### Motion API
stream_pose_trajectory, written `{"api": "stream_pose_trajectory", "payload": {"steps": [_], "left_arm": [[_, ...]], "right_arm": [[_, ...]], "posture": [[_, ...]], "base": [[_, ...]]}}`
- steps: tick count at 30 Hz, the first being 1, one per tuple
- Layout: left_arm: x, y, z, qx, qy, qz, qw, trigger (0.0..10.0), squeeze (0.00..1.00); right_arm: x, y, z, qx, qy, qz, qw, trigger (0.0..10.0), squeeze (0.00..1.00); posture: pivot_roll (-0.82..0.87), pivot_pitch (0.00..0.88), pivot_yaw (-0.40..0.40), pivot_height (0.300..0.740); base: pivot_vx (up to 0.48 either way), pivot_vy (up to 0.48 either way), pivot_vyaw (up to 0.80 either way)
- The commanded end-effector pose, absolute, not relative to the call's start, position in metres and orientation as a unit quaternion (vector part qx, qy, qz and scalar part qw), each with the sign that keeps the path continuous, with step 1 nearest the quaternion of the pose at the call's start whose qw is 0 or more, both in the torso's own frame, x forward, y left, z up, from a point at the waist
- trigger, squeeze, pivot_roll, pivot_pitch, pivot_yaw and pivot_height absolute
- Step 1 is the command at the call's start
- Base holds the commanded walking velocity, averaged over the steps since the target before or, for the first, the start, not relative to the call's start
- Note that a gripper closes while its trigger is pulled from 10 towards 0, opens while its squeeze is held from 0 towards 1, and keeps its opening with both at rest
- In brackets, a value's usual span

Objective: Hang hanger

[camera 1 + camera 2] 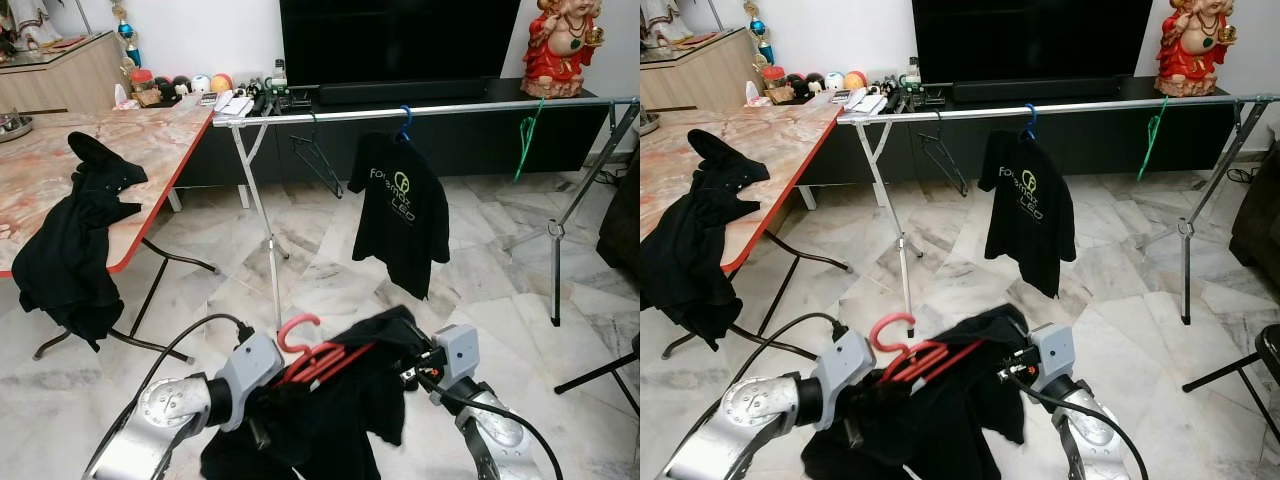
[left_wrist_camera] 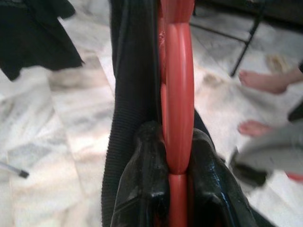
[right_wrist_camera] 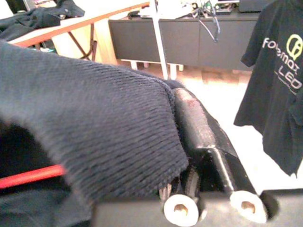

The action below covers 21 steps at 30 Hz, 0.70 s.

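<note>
Marble floor spreads under a long metal rail on folding legs, which stands before a dark TV cabinet. To the robot's left, a red-edged table carries a black garment draped over its edge. On the rail hang a black printed T-shirt on a blue hook, an empty black hanger and a green hanger. Low in front, a black shirt sits on the red hanger, held between both arms. The left gripper has its fingers clamped on the red hanger. The right gripper pinches the shirt's fabric.
</note>
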<state>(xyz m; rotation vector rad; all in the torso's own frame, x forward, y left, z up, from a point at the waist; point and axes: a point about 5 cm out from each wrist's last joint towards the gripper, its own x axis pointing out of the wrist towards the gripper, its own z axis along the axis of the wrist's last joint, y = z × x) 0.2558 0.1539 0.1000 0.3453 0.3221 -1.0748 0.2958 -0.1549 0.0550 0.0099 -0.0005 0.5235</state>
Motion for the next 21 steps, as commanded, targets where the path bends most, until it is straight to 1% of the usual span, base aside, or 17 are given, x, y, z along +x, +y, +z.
{"api": "stream_pose_trajectory", "payload": {"steps": [1, 4, 5, 7, 9, 12, 13, 14, 16, 17, 21], "left_arm": [[0.248, 0.159, 0.103, 0.173, 0.157, -0.540, 0.809, 10.0, 0.00], [0.242, 0.172, 0.107, 0.170, 0.171, -0.561, 0.792, 10.0, 0.00], [0.237, 0.178, 0.105, 0.179, 0.189, -0.578, 0.773, 10.0, 0.00], [0.228, 0.184, 0.102, 0.185, 0.218, -0.601, 0.746, 10.0, 0.00], [0.227, 0.185, 0.103, 0.180, 0.215, -0.604, 0.746, 10.0, 0.00], [0.232, 0.188, 0.110, 0.160, 0.193, -0.594, 0.765, 10.0, 0.00], [0.232, 0.188, 0.110, 0.160, 0.193, -0.594, 0.765, 10.0, 0.00], [0.237, 0.192, 0.110, 0.166, 0.188, -0.575, 0.779, 10.0, 0.00], [0.242, 0.195, 0.110, 0.181, 0.182, -0.556, 0.790, 10.0, 0.00], [0.242, 0.197, 0.115, 0.172, 0.168, -0.559, 0.794, 10.0, 0.00], [0.236, 0.199, 0.122, 0.145, 0.155, -0.576, 0.789, 10.0, 0.00]], "right_arm": [[0.304, -0.162, 0.066, 0.000, -0.021, 0.244, 0.970, 0.0, 0.00], [0.305, -0.168, 0.067, -0.004, -0.019, 0.234, 0.972, 0.0, 0.00], [0.306, -0.169, 0.067, -0.006, -0.018, 0.231, 0.973, 0.0, 0.00], [0.307, -0.171, 0.069, -0.007, -0.020, 0.228, 0.973, 0.0, 0.00], [0.307, -0.172, 0.069, -0.008, -0.020, 0.228, 0.973, 0.0, 0.00], [0.307, -0.173, 0.068, -0.009, -0.019, 0.228, 0.973, 0.0, 0.00], [0.307, -0.173, 0.068, -0.009, -0.019, 0.228, 0.973, 0.0, 0.00], [0.307, -0.174, 0.068, -0.010, -0.018, 0.227, 0.974, 0.0, 0.00], [0.307, -0.175, 0.067, -0.011, -0.016, 0.224, 0.974, 0.0, 0.00], [0.307, -0.177, 0.066, -0.015, -0.010, 0.219, 0.976, 0.0, 0.00], [0.306, -0.180, 0.064, -0.016, -0.005, 0.215, 0.976, 0.0, 0.00]], "posture": [[0.03, 0.055, 0.029, 0.740], [0.03, 0.056, 0.028, 0.740], [0.03, 0.055, 0.027, 0.740], [0.03, 0.057, 0.027, 0.740], [0.03, 0.056, 0.026, 0.740], [0.03, 0.058, 0.023, 0.740], [0.03, 0.058, 0.023, 0.740], [0.03, 0.058, 0.022, 0.740], [0.03, 0.059, 0.022, 0.740], [0.03, 0.059, 0.021, 0.740], [0.03, 0.059, 0.020, 0.740]], "base": [[0.000, 0.000, 0.00], [0.000, 0.000, 0.00], [0.000, 0.000, 0.00], [0.000, 0.000, 0.00], [0.000, 0.000, 0.00], [0.000, 0.000, 0.00], [0.000, 0.000, 0.00], [0.000, 0.000, 0.00], [0.000, 0.000, 0.00], [0.000, 0.000, 0.00], [0.000, 0.000, 0.00]]}}
